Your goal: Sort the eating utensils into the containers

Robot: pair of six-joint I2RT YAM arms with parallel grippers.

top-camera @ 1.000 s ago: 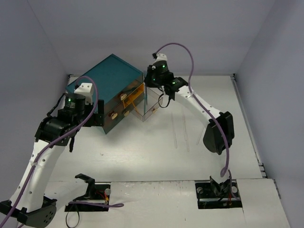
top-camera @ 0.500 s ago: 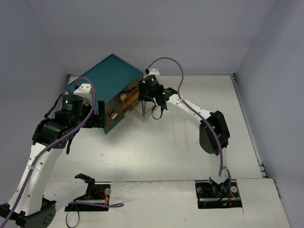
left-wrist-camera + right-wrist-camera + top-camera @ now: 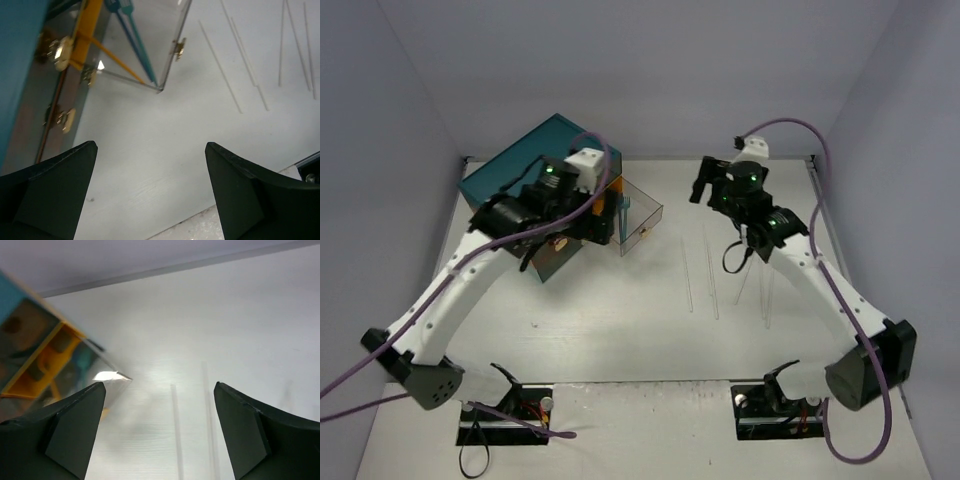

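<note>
The teal chest stands at the back left, with one clear drawer pulled out toward the middle. In the left wrist view that drawer holds a teal utensil, a blue one and an orange one. Several clear utensils lie loose on the table to its right. My left gripper hangs open in front of the chest, nothing between its fingers. My right gripper is open and empty above the clear utensils.
Three gold knobs sit in the chest's orange-brown front. The open drawer's gold knob faces the table. Walls close in at the back and on both sides. The arm bases are at the near edge.
My right gripper has opened and pulled back to the right, away from the clear drawer. My left arm has swung from the chest's left side across to its front.
</note>
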